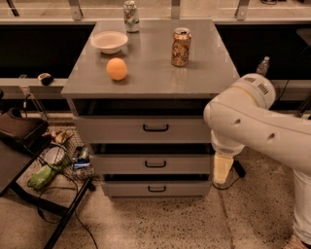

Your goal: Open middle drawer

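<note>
The middle drawer (121, 164) is the second of three in a grey cabinet at the centre of the view. It has a flat grey front with a small black bar handle (155, 164), looks pushed in, and has a dark gap above it. Above it is a taller top drawer (112, 130) with a wider black handle, and below it a narrow bottom drawer (126, 188). Just beside the middle drawer's right end hangs the robot's cream-coloured gripper (221, 175), pointing down at the floor and apart from the handle; whether it is open or closed cannot be told. A thick white arm (257, 126) reaches in from the right edge. The grey desk (155, 73) on top of the cabinet carries a white bowl (109, 41) at back left, an orange (117, 68) in front of it, a brown drink can (181, 47) to the right, and a green-and-white can (130, 9) at the back edge. The floor (160, 221) is speckled beige stone. At left stand a black frame (58, 209), trailing cables and a heap of wrappers (53, 165). A water bottle (263, 65) stands at right.
</note>
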{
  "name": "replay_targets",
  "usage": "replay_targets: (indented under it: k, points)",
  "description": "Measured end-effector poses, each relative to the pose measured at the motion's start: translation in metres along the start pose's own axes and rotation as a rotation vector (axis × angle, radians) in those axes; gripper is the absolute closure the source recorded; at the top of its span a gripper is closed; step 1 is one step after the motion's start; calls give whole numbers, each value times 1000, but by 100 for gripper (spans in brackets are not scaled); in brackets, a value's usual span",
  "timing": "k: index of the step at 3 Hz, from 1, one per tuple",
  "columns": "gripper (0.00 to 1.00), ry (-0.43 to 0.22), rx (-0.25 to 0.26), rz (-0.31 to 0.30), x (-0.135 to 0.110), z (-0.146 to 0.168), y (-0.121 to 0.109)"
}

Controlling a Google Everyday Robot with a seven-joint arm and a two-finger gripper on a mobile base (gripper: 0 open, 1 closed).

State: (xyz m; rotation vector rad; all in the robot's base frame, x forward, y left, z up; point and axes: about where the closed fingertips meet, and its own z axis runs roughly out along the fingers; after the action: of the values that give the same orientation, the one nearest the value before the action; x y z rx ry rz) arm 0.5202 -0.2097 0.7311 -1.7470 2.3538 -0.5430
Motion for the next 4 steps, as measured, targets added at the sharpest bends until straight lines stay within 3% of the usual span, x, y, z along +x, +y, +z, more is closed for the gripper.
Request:
replay_targets:
  k: [1, 2, 3, 4]
  points:
    - [0, -14, -37, 37, 13, 32, 2]
    - [0, -24, -56, 40, 12, 35, 7]
    - [0, 5, -59, -4, -4, 54, 19]
    - [0, 31, -64, -87, -35, 110, 40]
